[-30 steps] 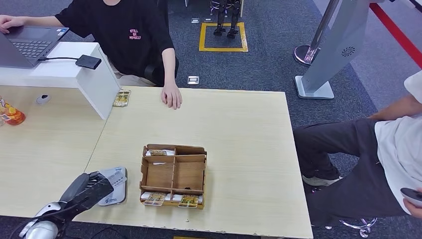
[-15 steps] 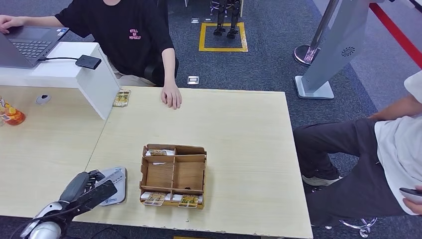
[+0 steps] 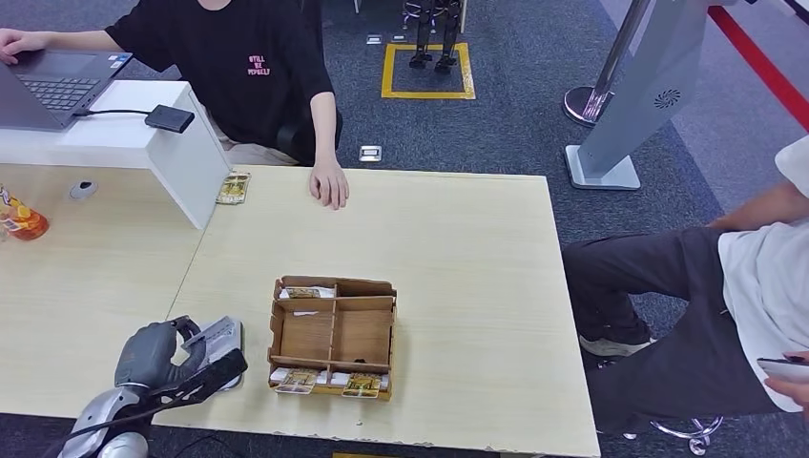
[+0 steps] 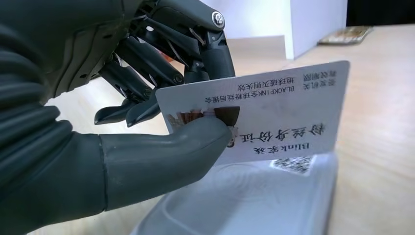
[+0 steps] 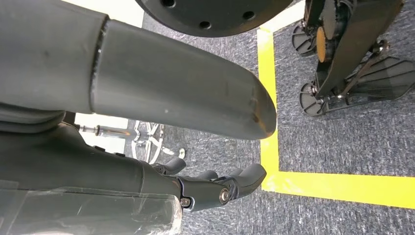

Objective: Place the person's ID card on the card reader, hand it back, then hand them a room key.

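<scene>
Left hand [image 4: 147, 112] pinches the ID card [image 4: 274, 112] just above the card reader [image 4: 254, 196]; its shallow thumb hold might let the card slip.

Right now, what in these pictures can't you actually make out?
- White ID card: the left hand's grey thumb covers its photo in the left wrist view.
- Grey card reader: partly hidden behind that hand in the head view.
- Cards in the wooden divided tray: print too small.
- Right hand: out of the head view.
</scene>
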Controlling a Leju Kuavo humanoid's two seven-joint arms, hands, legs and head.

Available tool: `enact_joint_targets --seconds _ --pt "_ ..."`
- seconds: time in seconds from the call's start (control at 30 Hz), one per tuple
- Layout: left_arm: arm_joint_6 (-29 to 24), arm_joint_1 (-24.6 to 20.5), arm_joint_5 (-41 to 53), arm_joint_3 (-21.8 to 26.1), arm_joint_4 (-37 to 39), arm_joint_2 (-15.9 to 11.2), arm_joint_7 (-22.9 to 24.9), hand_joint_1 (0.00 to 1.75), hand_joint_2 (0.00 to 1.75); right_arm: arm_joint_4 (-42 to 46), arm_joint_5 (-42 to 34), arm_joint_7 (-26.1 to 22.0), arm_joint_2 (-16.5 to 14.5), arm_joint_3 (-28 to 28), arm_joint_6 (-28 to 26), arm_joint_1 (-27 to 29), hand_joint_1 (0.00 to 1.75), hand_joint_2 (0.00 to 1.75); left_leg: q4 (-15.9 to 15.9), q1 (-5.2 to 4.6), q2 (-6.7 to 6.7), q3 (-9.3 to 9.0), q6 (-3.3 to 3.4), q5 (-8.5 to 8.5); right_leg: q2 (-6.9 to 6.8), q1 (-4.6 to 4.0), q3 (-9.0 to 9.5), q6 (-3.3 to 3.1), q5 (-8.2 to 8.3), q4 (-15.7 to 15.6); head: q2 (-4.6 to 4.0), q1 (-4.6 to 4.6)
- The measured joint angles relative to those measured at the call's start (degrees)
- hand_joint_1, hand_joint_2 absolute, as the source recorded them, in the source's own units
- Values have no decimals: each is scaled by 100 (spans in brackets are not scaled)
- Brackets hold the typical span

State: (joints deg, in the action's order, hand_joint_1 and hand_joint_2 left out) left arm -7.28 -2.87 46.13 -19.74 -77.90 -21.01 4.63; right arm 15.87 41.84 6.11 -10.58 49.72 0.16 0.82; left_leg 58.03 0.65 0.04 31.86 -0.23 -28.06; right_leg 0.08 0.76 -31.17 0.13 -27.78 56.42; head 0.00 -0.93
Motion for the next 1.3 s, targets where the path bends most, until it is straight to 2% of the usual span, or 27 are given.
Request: enact_joint_targets --seconds 0.2,0.5,0.67,0.87,1.1,1.3 --pt "-429 56 268 -22 -15 338 -93 175 175 -20 78 -16 -16 154 -15 -43 0 0 1 0 0 0 0 0 0 0 0 0 1 0 0 -1" --pt "-1370 163 159 -22 -328 689 -526 175 175 -10 230 -108 -98 338 -37 -40 0 0 1 1 0 1 0 0 0 -1 -3 0 0 0 0 -2" --pt "-1679 132 148 -22 -542 869 -692 175 175 11 329 -132 -136 392 -24 -40 0 0 2 0 0 0 0 0 0 0 -3 0 1 0 0 -1" --pt "-1980 -99 157 -139 -632 1154 -823 175 175 13 460 -204 -145 444 -1 -46 0 0 4 0 -1 0 0 0 0 0 -2 3 4 -1 0 -2" --pt "-2169 -565 119 -516 -629 1523 -842 175 175 -8 620 -254 -144 454 -3 -80 0 0 7 0 -1 1 1 0 0 0 -2 3 6 -1 0 -1" --pt "-2240 -785 152 -709 -618 1664 -822 175 175 -38 682 -270 -144 462 -3 -99 0 0 7 0 1 2 1 0 2 0 -6 3 6 0 0 -2"
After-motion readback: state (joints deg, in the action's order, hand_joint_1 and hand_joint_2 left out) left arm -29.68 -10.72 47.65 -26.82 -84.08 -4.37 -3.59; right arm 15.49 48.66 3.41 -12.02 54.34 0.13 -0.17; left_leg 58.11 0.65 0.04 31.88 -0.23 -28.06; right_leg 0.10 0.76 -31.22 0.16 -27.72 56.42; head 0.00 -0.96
